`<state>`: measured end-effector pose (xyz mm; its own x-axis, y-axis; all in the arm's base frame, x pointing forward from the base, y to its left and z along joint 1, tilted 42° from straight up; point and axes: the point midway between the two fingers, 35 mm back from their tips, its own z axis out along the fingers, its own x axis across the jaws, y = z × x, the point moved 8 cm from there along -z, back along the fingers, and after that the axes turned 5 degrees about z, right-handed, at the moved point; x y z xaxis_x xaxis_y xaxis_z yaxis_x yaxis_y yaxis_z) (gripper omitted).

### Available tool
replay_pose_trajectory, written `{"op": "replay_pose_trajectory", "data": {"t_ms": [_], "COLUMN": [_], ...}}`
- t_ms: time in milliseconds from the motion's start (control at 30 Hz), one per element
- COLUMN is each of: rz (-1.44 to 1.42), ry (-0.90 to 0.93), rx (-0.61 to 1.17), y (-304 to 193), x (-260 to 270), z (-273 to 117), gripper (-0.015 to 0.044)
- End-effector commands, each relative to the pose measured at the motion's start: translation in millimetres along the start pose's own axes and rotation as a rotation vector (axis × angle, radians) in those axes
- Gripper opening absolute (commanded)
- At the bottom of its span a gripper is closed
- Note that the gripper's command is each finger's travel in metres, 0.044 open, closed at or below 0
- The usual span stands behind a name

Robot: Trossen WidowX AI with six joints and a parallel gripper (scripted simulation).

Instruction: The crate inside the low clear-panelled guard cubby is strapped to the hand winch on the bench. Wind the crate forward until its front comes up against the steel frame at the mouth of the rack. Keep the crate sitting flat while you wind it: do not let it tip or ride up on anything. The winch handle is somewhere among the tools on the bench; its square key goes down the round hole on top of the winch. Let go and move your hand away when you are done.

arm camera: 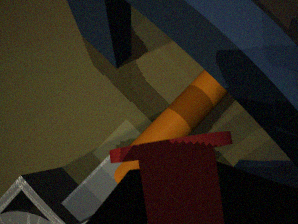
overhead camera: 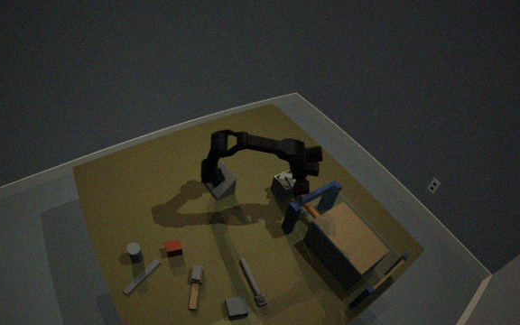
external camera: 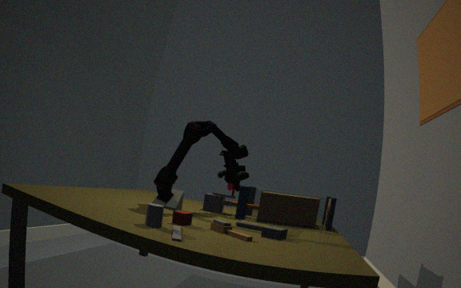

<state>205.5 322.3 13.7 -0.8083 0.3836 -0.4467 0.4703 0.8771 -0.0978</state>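
Observation:
My gripper (overhead camera: 301,193) (external camera: 232,190) (arm camera: 169,175) is shut on the winch handle, above and beside the winch on the frame side. The grey winch (overhead camera: 283,186) (external camera: 213,203) has the handle's flat arm (external camera: 222,195) across its top. The handle's red grip shows between the fingers; the key's seating is hidden. An orange strap (overhead camera: 311,210) (external camera: 250,206) (arm camera: 170,122) runs from the winch through the blue steel frame (overhead camera: 316,193) (external camera: 240,206) (arm camera: 215,47). The crate (overhead camera: 352,236) (external camera: 288,209) sits flat behind the frame, with a small gap at its front.
Left of the crate lie a long grey bar tool (overhead camera: 252,280), a grey block (overhead camera: 236,307) (external camera: 274,233) and a wood-handled tool (overhead camera: 194,295) (external camera: 239,235). Farther left are a red block (overhead camera: 173,248) (external camera: 182,218), a grey cylinder (overhead camera: 134,253) (external camera: 154,216) and a flat bar (overhead camera: 142,276) (external camera: 177,233).

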Motion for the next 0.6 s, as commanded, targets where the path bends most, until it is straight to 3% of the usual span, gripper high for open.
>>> {"op": "replay_pose_trajectory", "data": {"t_ms": [0, 567], "rz": [0.008, 0.008], "ry": [0.01, 0.011], "rx": [-0.01, -0.012], "y": [7, 25], "x": [7, 27], "z": [5, 13], "gripper": [0.0, 0.0]}}
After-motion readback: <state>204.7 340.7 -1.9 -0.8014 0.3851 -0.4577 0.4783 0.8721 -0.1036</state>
